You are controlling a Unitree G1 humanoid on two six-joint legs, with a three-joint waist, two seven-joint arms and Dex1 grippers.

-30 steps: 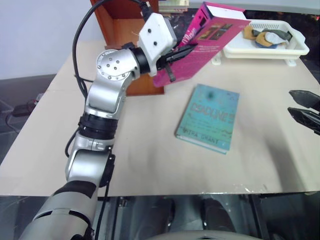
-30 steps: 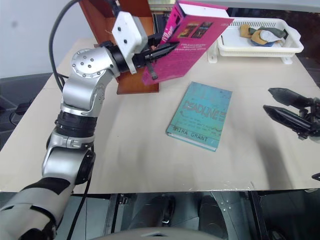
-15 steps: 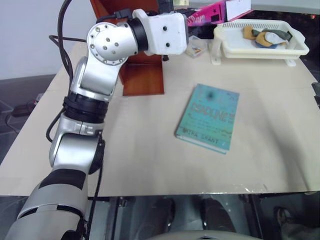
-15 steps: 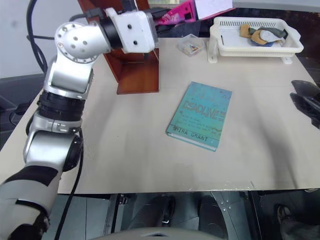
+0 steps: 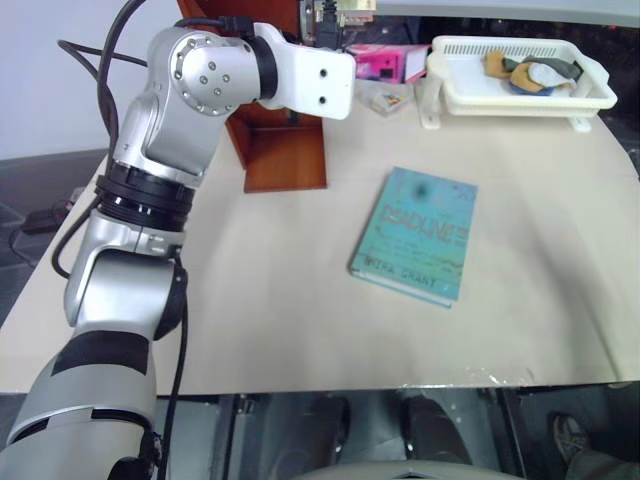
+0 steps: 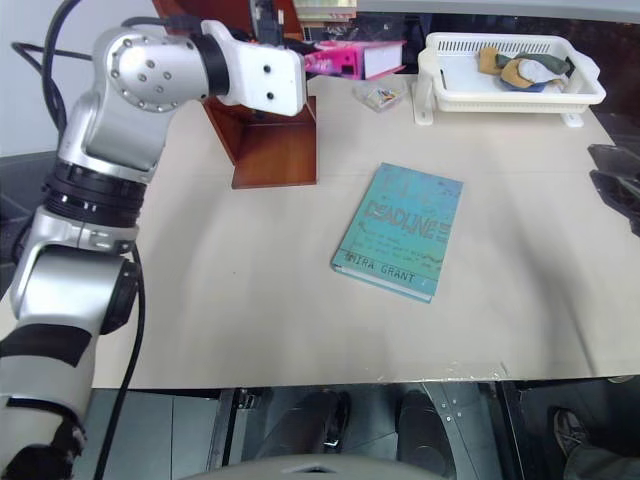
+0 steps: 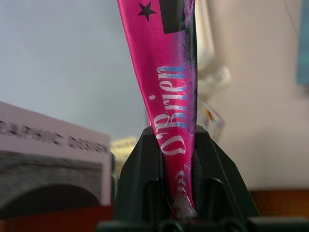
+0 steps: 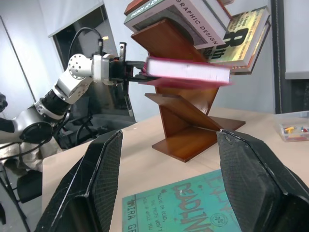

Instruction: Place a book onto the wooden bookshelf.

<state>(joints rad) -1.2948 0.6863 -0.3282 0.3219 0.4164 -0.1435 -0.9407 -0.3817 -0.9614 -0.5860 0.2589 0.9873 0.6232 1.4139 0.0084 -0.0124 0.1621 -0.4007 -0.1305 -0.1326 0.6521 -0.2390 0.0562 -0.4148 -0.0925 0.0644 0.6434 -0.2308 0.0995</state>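
My left gripper is shut on the spine end of the bright pink book. In the right wrist view the book hangs flat and level in the air beside the wooden bookshelf, just below its top slanted board. I cannot tell whether it touches a board. From the head, the book shows past my raised left wrist, at the shelf's right side. My right gripper is open and empty at the table's right edge.
A teal-green book lies flat mid-table. A white slatted tray with cloths stands at the back right, and a small clear box sits beside it. Several books rest on the shelf's top board.
My left arm has swung the pink book back toward the shelf and rolled it from a tilted, upright hold to flat and level. My right gripper has drifted right, toward the picture's edge.
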